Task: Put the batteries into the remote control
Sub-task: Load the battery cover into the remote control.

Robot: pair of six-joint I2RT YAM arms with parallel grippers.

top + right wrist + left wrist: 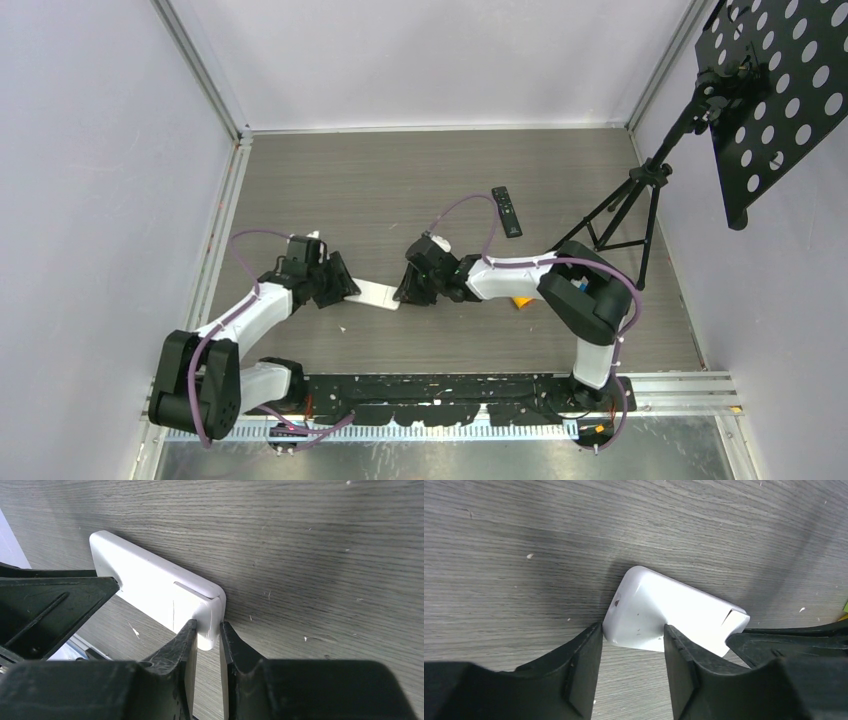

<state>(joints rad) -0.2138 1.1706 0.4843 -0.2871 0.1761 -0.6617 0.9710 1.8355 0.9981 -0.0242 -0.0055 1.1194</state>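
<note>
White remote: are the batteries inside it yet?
Not yet, nothing looks done. The white remote lies flat and its cover looks shut. The right gripper pinches one end, and the left gripper straddles the other. Opening it and loading batteries is left.

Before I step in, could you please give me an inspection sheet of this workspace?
Surface: grey wood-grain table, a few specks.
Job's things: white remote lying flat mid-table; batteries: nothing seen.
Clutter: black remote farther back; orange item half hidden beneath the right arm.
End effectors: right end effector pinches one end of the white remote; left end effector straddles the other end, grip unclear.
Cables: purple cables looped along both arms.
Surroundings: black tripod stand with perforated plate at right; white walls.
</note>
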